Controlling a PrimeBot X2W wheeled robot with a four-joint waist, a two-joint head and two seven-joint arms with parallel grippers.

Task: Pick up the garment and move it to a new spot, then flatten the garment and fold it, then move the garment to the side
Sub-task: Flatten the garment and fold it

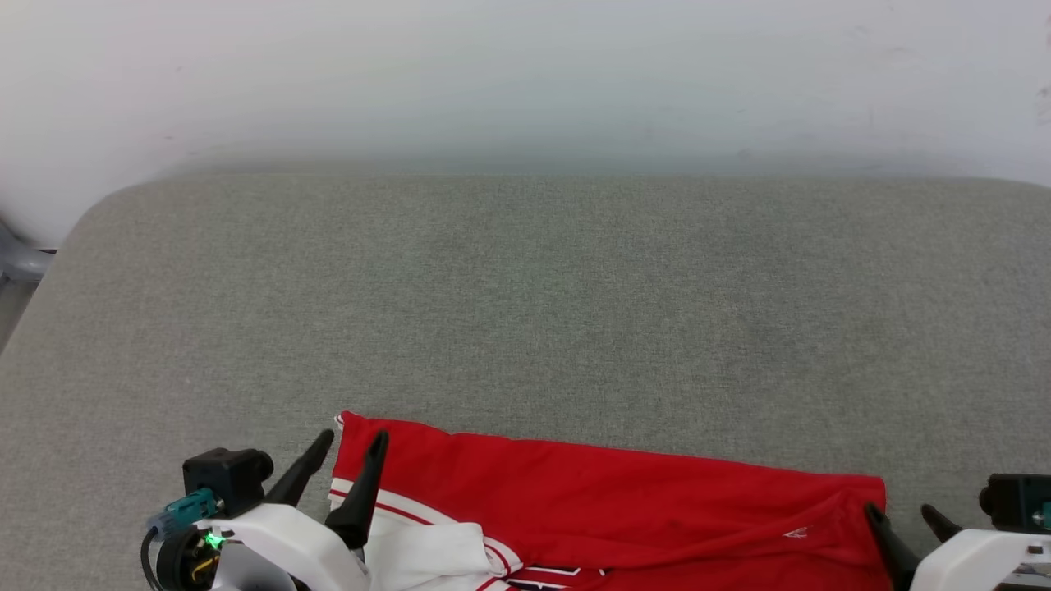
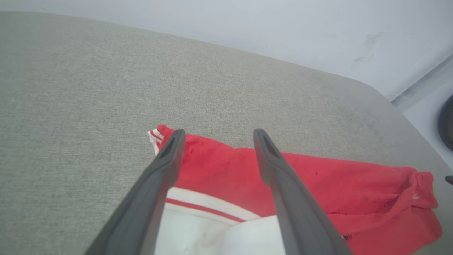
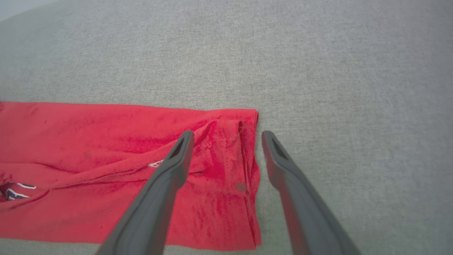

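Dark left fingers (image 2: 155, 187) stand spread over the garment's (image 1: 624, 501) white-sleeved corner, right fingers (image 3: 166, 191) spread astride its other red corner, neither pinching. It lies at the grey surface's (image 1: 525, 312) near edge, seemingly folded; I reckon moving it aside needs fresh grips.

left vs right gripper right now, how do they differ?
The left gripper sits at the left corner of the shirt, by the white sleeve; the right gripper sits at its all-red right end. In the head view the left gripper's fingers lean right, the right gripper's lean left. Shared: both open, holding nothing, each straddling a shirt edge.
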